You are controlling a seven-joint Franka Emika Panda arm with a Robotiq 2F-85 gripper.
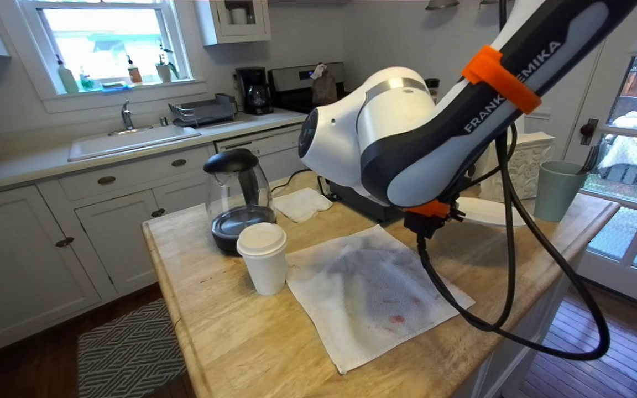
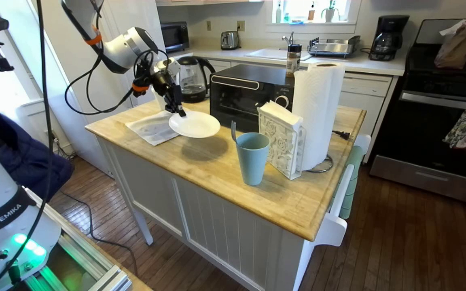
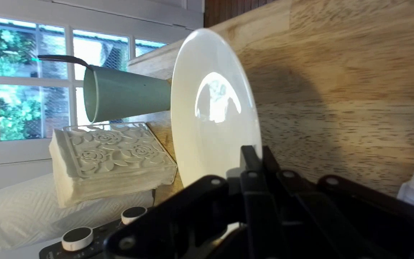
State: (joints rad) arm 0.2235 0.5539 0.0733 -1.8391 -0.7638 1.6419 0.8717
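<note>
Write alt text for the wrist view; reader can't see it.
The gripper pinches a white plate by its rim above a wooden tabletop. Beyond it, sideways in frame, stand a floral napkin holder and a green cup with a utensil.

The plate [image 3: 210, 111] is white, the gripper [image 3: 261, 154] is black, the tumbler [image 2: 252, 159] is pale blue-green, the napkin holder [image 3: 120, 151] rose-patterned white.
</note>
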